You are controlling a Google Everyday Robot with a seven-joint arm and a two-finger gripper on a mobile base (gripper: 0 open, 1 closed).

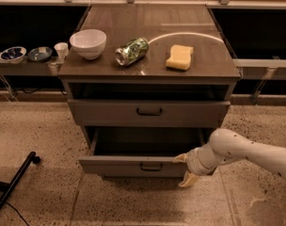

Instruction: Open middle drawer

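Note:
The middle drawer (133,165) is pulled well out of the grey-brown cabinet, and its dark inside shows behind the flat front. Its small dark bar handle (151,166) is at the centre of the front. My gripper (184,168) is at the right end of that front, on a white arm coming in from the right. It is open, with one fingertip (180,158) at the front's top edge and the other below its bottom edge. The upper drawer (149,112) is slightly out. The lowest drawer is hidden under the open one.
On the cabinet top (152,22) are a white bowl (88,43), a crushed can (131,51) lying on its side and a yellow sponge (179,57). Small dishes and a cup (61,51) sit on a low shelf at left. A black stand leg (13,185) lies on the floor at left.

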